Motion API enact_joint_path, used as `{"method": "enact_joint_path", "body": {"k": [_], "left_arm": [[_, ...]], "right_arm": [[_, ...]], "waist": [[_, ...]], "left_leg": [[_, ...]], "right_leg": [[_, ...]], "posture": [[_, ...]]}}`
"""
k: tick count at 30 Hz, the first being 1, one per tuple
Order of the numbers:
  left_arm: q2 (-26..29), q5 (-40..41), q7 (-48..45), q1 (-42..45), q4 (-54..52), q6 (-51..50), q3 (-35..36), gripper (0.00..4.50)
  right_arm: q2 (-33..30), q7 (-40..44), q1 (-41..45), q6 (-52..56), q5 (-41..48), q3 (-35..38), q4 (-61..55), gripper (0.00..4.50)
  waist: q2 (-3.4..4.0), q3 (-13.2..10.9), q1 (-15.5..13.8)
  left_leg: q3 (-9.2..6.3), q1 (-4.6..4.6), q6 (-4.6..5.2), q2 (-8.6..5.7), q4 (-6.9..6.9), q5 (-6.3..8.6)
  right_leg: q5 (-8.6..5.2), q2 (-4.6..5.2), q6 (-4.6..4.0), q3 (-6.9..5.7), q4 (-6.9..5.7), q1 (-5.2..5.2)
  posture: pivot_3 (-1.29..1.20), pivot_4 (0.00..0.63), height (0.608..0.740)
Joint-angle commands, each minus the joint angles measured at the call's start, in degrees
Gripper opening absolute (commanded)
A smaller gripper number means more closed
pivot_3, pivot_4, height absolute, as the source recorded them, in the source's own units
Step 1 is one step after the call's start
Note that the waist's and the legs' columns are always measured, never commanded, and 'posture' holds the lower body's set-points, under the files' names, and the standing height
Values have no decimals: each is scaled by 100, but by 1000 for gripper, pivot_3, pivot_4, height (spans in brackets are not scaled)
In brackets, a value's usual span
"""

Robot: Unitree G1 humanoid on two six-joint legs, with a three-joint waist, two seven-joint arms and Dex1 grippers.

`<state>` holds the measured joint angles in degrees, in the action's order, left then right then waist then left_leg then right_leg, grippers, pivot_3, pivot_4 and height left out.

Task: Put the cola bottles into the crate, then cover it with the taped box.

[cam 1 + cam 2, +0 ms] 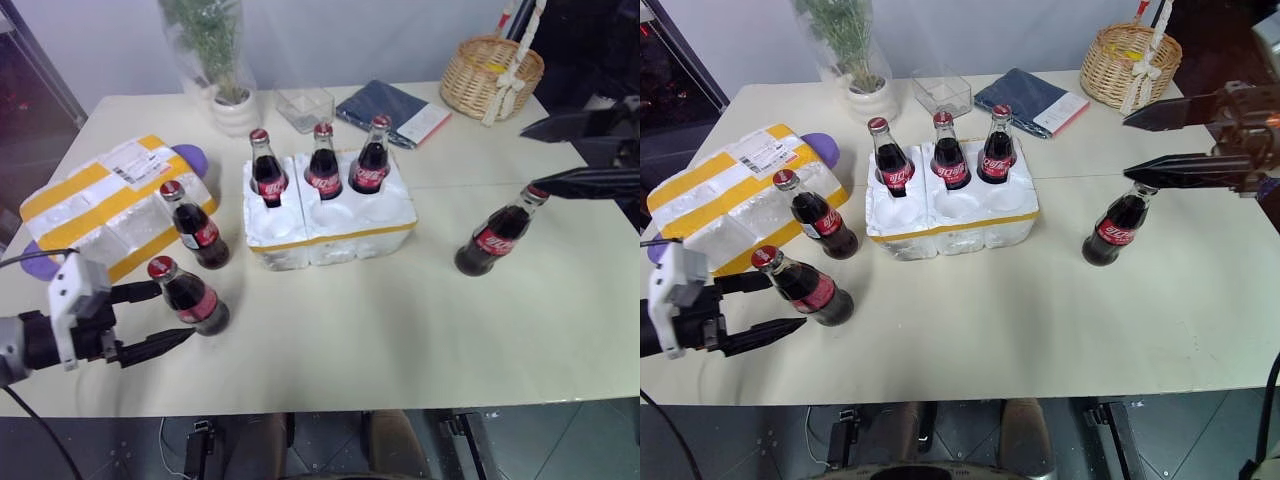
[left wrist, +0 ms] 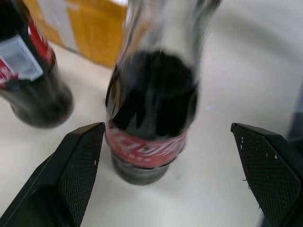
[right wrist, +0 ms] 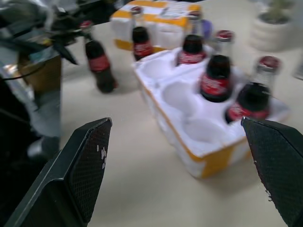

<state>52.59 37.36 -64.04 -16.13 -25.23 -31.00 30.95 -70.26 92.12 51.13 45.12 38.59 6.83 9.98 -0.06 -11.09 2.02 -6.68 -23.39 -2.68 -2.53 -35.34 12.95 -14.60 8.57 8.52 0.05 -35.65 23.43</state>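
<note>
Left gripper [image 1: 172, 318]: jaws wide, holding nothing, one finger on each side of the near bottle [image 1: 190, 296] at the table's left front. In the left wrist view that bottle stands between the fingers without being clamped. A second loose bottle [image 1: 196, 229] stands just behind it, close against the taped box [image 1: 105, 200].

Right gripper [image 1: 1140, 143]: jaws wide, empty, raised above the table at the right, over the cap of the third loose bottle [image 1: 1117, 226], which stands well apart from the crate [image 1: 330, 230].

Crate: mid-table, upright. Three bottles [image 1: 322, 162] are seated in the far row of wells; the three near wells are vacant, as the right wrist view confirms.

Taped box: lying at the left side of the table [image 1: 400, 330], well clear of the crate, label up, not yet used as a cover.

Assessment: loading is half complete. Three bottles remain on the table, two at the left and one at the right. The cover step is untouched. The left gripper appears positioned to take the near bottle.
</note>
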Motion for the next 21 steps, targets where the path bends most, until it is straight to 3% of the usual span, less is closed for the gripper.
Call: {"method": "enact_joint_path", "body": {"k": [1, 13, 16, 18, 21], "left_arm": [[-283, -370, 334, 232, 135, 488, -283, 4465], [-823, -521, 729, 505, 326, 660, -939, 4465], [-787, -399, 616, 497, 282, 629, -908, 3747], [-707, -335, 565, 528, 253, 571, -855, 2809], [-476, -150, 468, 618, 156, 315, -775, 2814]], "right_arm": [[122, 32, 346, 298, 316, 29, -357, 4500], [381, -196, 292, 662, 628, 107, -909, 4500], [411, -279, 209, 705, 710, 171, -1045, 4500], [426, -338, 162, 718, 758, 212, -1109, 4500], [455, -435, 72, 701, 804, 275, -1152, 4500]], "waist": [[2, 1, -1], [-1, 0, 3], [-2, 0, 0], [-2, 0, -2], [-5, -2, -1]], "left_leg": [[1, 1, 0, -1, -1, 0], [-1, 1, 0, -1, -38, 0], [-2, 1, 1, -1, -38, 0], [-2, 1, 1, -1, -38, 0], [-2, 0, 1, -1, -40, 0]], "right_leg": [[0, 1, 0, 1, -1, -1], [2, -1, 2, 1, -42, 0], [2, -1, 2, 1, -43, 1], [2, -1, 3, 1, -43, 1], [2, -1, 3, 1, -44, 1]], "posture": [[0, 150, 736], [0, 150, 736], [0, 150, 736], [0, 150, 736], [0, 150, 736]]}}
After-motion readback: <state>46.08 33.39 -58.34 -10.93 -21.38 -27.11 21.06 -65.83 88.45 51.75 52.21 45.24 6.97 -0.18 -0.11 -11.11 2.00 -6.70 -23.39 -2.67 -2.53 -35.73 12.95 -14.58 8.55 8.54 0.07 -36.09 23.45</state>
